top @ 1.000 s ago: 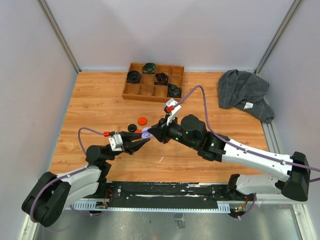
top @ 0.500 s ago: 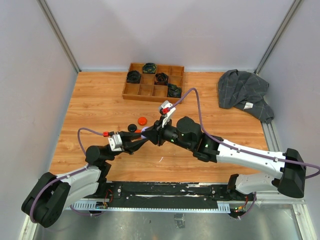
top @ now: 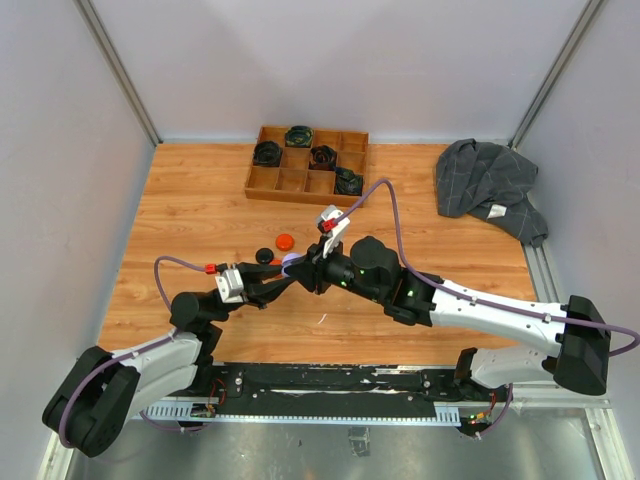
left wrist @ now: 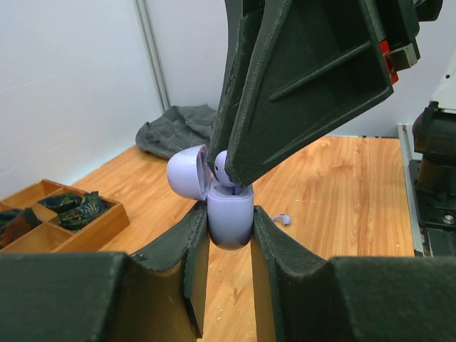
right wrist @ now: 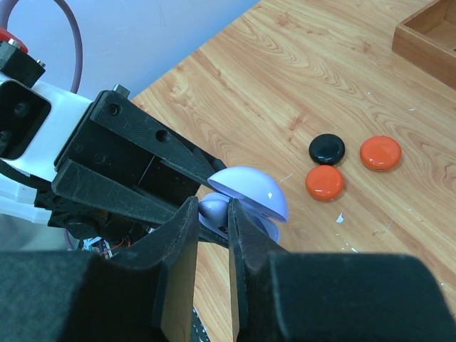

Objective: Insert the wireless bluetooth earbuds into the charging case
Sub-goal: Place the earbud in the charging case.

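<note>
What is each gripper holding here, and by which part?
Left gripper clamps the open lavender case by its lower body's sides. Right gripper pinches a lavender earbud by its rounded body.

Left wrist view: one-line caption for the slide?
Left fingers clamp the open lavender charging case while the right fingers pinch a lavender earbud at its mouth.

**Illumination and sharpness in three views**

Even, diffuse overhead light gives you a bright table (top: 200,210) with no glare. Only faint, soft shadow lies beneath the left gripper (top: 284,281) and right gripper (top: 299,268). In your wrist views the near fingers (left wrist: 164,292) are dark and blurred, while the charging case (left wrist: 229,217) between them is sharp. A soft highlight crosses its lid (right wrist: 251,189) above the earbud (right wrist: 212,211).
</note>
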